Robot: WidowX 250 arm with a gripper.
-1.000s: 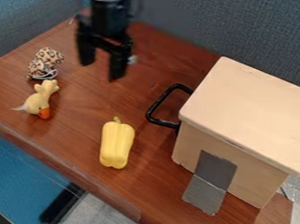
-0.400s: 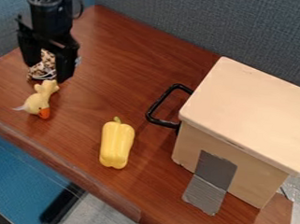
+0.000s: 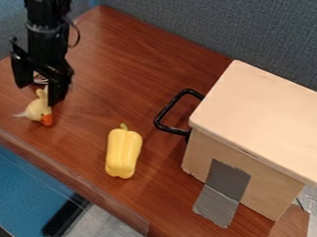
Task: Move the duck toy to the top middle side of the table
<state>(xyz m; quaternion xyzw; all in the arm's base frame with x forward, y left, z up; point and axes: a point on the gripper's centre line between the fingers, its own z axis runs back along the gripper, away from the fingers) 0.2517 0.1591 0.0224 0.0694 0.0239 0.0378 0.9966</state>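
We see a brown wooden counter (image 3: 118,54) running across the view, with a dark fabric partition (image 3: 192,23) behind it. On its right side we have a big pale box (image 3: 260,115), closed on top. At the upper left hangs our black pincer (image 3: 37,96), spread wide, its two fingers well apart and nothing gripped between them. Gray tape (image 3: 222,192) runs down the box's front, and a black handle (image 3: 165,111) juts from its left side. Left of the box, we find a yellow bell pepper (image 3: 123,152) lying near the front edge. Our duck toy (image 3: 38,109) sits at the counter's left, just below the pincer in view, its orange beak toward the front edge.
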